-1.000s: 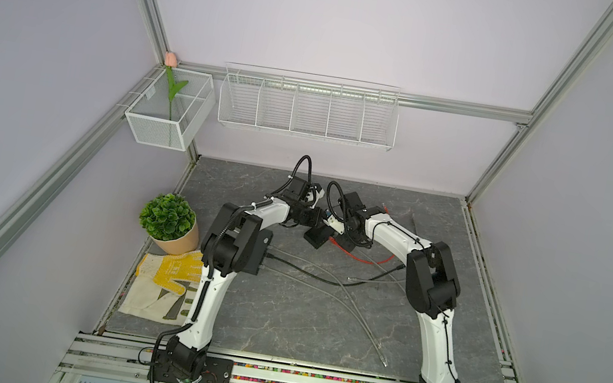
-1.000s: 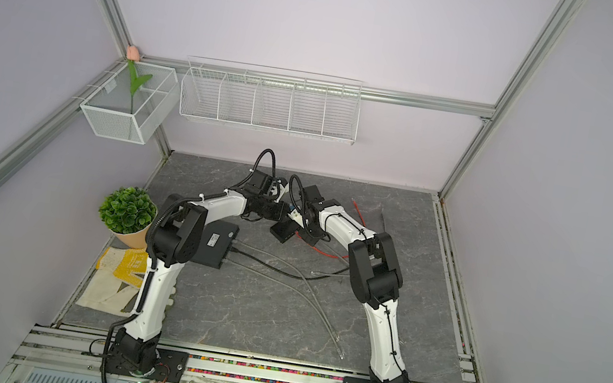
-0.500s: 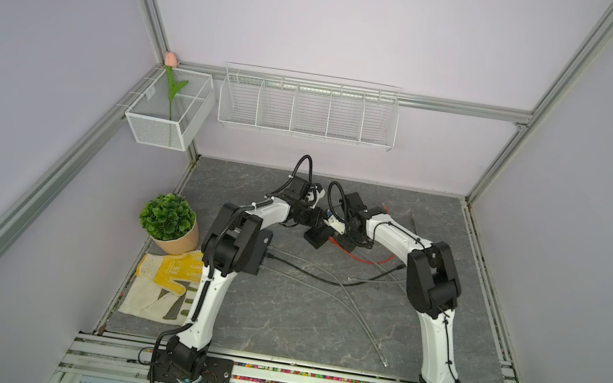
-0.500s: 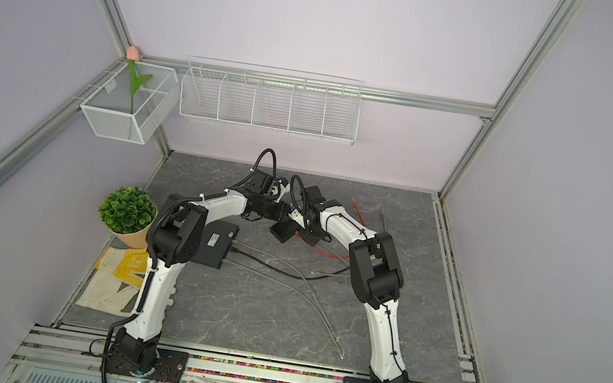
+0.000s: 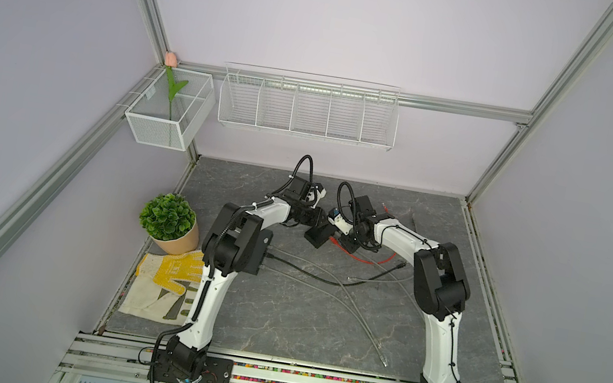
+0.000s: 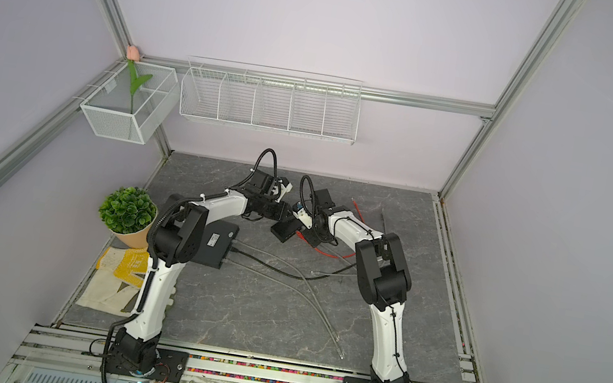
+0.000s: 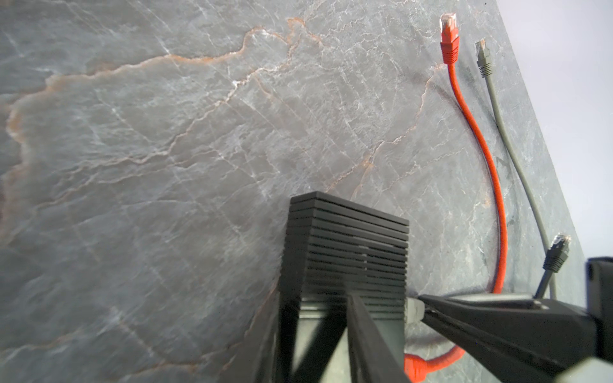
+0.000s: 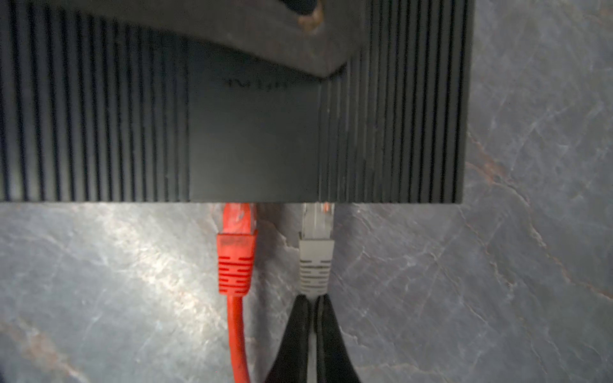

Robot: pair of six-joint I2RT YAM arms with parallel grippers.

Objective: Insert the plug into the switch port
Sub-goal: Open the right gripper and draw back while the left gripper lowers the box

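Right wrist view: the grey plug [image 8: 315, 247] has its clear tip at the edge of the black ribbed switch [image 8: 252, 139], entering a port on the side that faces the camera; how deep it sits cannot be told. The right gripper [image 8: 313, 300] has its fingers [image 8: 293, 335] pressed together, pinching the tail of the plug's boot. Just beside it a red plug [image 8: 236, 255] sits in the neighbouring port, its cable running back over the grey marbled table [image 8: 497, 265]. The left gripper [image 7: 318, 308], seen in the left wrist view, is clamped on the switch, one finger on the ribbed face and one on the opposite side. In both top views the switch [image 5: 317, 235] [image 6: 284, 231] sits in the far half of the table, between the two grippers.
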